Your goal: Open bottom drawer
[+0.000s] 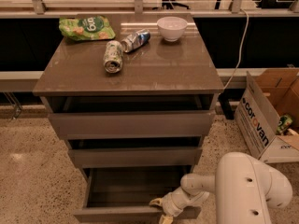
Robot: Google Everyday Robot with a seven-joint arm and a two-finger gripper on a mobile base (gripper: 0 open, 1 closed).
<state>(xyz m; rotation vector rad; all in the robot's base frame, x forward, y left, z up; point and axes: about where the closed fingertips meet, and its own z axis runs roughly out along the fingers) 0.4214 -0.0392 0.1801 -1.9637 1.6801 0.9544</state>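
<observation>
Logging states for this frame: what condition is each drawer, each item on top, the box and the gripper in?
bottom drawer: pulled well out.
middle drawer: slightly out.
top drawer: slightly out.
pale can: lying on its side.
blue can: lying on its side.
bowl: upright.
green bag: lying flat.
cardboard box: open.
gripper: at the bottom drawer's front edge.
</observation>
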